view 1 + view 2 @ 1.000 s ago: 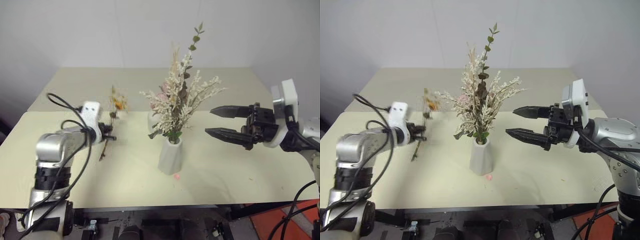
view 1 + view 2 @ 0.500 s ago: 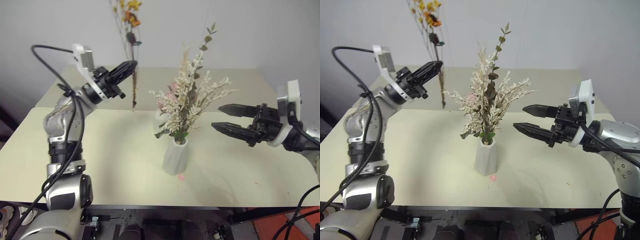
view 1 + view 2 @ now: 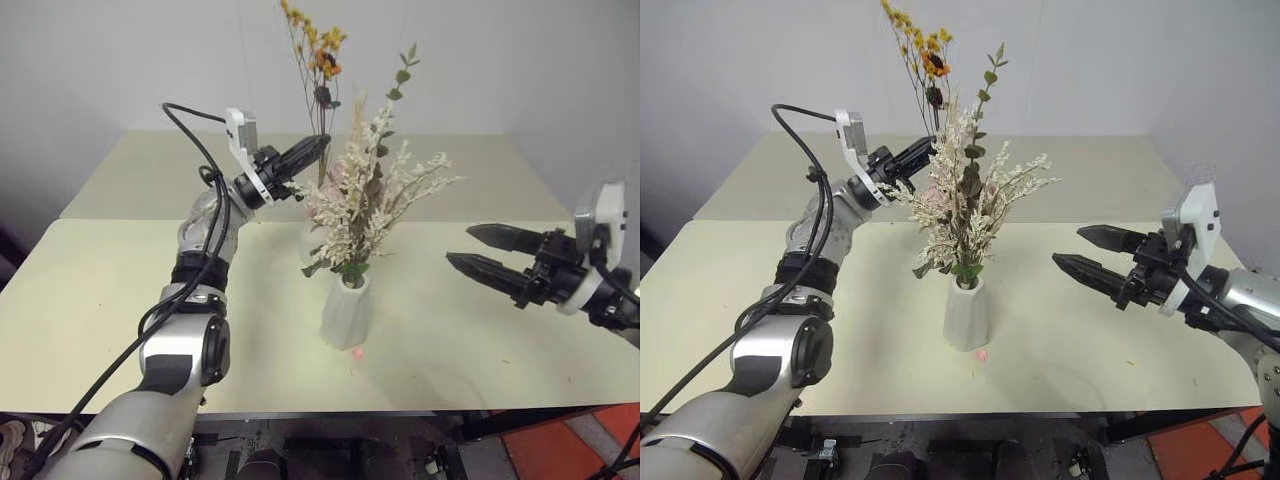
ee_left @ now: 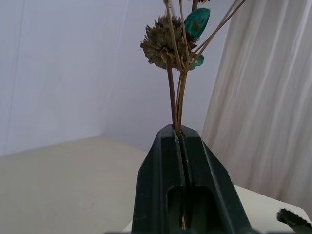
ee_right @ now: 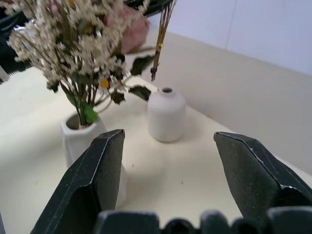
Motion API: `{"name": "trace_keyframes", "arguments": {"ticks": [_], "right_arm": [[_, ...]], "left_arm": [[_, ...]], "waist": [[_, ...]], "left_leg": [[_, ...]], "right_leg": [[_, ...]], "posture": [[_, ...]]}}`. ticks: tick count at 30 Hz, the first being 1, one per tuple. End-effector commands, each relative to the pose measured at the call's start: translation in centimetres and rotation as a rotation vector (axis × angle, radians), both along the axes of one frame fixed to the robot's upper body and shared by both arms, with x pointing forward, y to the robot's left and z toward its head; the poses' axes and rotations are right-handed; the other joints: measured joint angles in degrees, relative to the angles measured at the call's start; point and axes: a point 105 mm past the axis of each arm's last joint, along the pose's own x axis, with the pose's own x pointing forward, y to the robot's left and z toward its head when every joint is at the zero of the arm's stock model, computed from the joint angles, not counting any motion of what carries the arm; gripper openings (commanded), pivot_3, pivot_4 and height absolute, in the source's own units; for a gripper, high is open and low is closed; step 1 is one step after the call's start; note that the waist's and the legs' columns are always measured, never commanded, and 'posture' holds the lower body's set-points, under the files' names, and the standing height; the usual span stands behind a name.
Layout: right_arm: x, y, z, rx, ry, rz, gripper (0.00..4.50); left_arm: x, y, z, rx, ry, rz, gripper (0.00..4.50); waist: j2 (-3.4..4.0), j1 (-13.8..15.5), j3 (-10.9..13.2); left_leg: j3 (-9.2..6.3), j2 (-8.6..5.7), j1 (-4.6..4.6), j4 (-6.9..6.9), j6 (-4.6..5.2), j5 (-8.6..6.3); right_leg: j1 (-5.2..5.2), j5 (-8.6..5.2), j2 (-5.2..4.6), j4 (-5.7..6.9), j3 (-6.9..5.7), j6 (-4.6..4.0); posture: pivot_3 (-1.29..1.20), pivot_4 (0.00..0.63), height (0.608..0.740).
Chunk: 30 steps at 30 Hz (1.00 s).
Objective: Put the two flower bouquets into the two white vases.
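Above the short vase (image 5: 166,114), left gripper (image 3: 318,146) pinches the yellow bunch (image 3: 316,55), seemingly untouching; right gripper (image 3: 481,252) gapes empty.

A pale cream table (image 3: 120,300) spans the scene against a plain white wall, with a seam running left to right across its top between the near section and the far one. Near the centre of the near section stands a tall faceted white vase (image 3: 346,314), upright, with a bunch of cream-white sprigs (image 3: 372,205) rising from its wide mouth. Just behind it, toward the far side, a short rounded white vase (image 5: 166,115) stands upright, its small hole at the top uncovered. A small pink scrap (image 3: 355,353) lies on the tabletop just beside the tall vase's base, on the near side.
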Motion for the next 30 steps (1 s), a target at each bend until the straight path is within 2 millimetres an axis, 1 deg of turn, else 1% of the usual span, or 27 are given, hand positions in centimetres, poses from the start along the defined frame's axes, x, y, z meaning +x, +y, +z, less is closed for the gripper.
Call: {"name": "trace_keyframes", "arguments": {"ticks": [1, 4, 8, 17, 25, 30], "right_arm": [[-0.9, 0.0, 1.4, -0.007, -0.066, -0.015, 3.56], [-1.0, 0.0, 1.5, -0.004, -0.068, -0.025, 3.56], [-1.1, 0.1, 1.5, -0.005, -0.072, -0.032, 3.56], [-1.5, 0.2, 1.4, 0.0, -0.071, -0.045, 3.56], [-1.7, 0.1, 1.5, -0.001, -0.071, -0.048, 3.56], [-1.7, 0.1, 1.2, -0.002, -0.064, -0.052, 3.56]], "left_arm": [[0.1, -0.4, 1.4, 0.007, -0.063, 0.021, 0.01], [0.5, -0.6, 1.4, 0.007, -0.056, 0.042, 0.01], [1.1, -1.2, 0.9, 0.041, -0.06, 0.085, 0.01], [2.1, -1.4, 0.4, 0.025, -0.024, 0.185, 0.01], [2.2, -1.5, 0.4, 0.023, -0.025, 0.193, 0.01], [2.5, -1.4, -0.7, 0.045, -0.011, 0.235, 0.01]], "waist": [[0.0, -0.1, 0.0], [-0.01, -0.1, 0.0], [-0.01, 0.0, 0.0], [-0.02, 0.0, 0.0], [-0.03, 0.0, 0.0], [-0.03, 0.0, 0.0]], "left_leg": [[0.01, 0.0, 0.0, 0.0, 0.0, 0.0], [0.0, 0.0, 0.0, -0.01, 0.0, 0.0], [0.0, 0.0, 0.0, 0.0, 0.0, 0.0], [0.0, 0.0, 0.0, -0.01, 0.0, 0.0], [0.0, 0.0, 0.0, -0.01, 0.0, 0.0], [0.0, 0.0, 0.0, -0.01, 0.0, 0.0]], "right_leg": [[0.0, 0.0, 0.0, 0.0, 0.01, 0.01], [0.0, 0.0, 0.0, 0.0, 0.01, 0.02], [0.0, 0.0, 0.0, -0.01, 0.01, 0.03], [0.0, 0.0, 0.01, -0.01, 0.01, 0.04], [0.0, 0.0, 0.01, -0.01, 0.01, 0.05], [0.0, 0.0, 0.0, -0.01, 0.01, 0.05]], "posture": [[0.0, 0.15, 0.74], [0.0, 0.15, 0.74], [0.0, 0.15, 0.74], [0.0, 0.15, 0.74], [0.0, 0.15, 0.74], [0.0, 0.15, 0.74]]}}
